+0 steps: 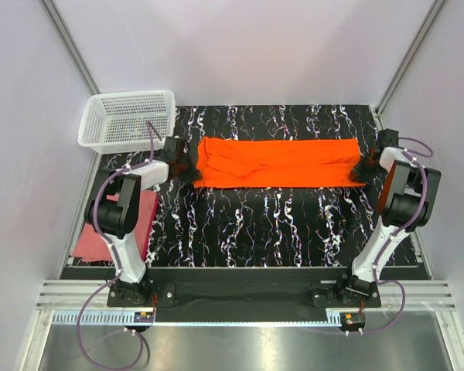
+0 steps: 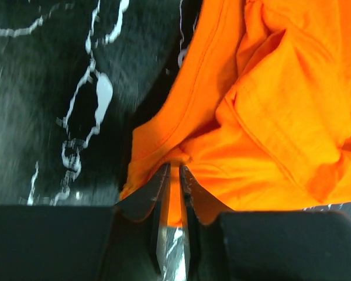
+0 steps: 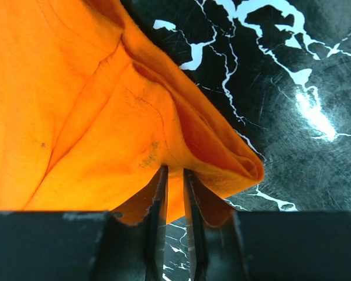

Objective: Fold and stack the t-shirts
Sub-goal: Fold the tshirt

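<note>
A: What lies nearest the arm bases?

B: The dusty pink-red cloth t-shirt [image 1: 89,241], beside the left arm at the near-left edge of the black, white-veined surface [image 1: 278,224]. Neither pincer touches it.

A: And the 2 pincers?

B: Farther out. The left pincer [image 2: 174,171] is clenched on the left end of the bright orange cloth t-shirt [image 1: 278,162], and the right pincer [image 3: 174,171] is clamped on its right end. The shirt lies as 1 long band across the surface.

A: How will it handle?

B: Light, soft and limp, I'd judge. It will likely sag between grips, so hold the end hems and keep it taut.

A: Beyond that?

B: A white plastic mesh basket [image 1: 108,145] in the far-left corner.
</note>
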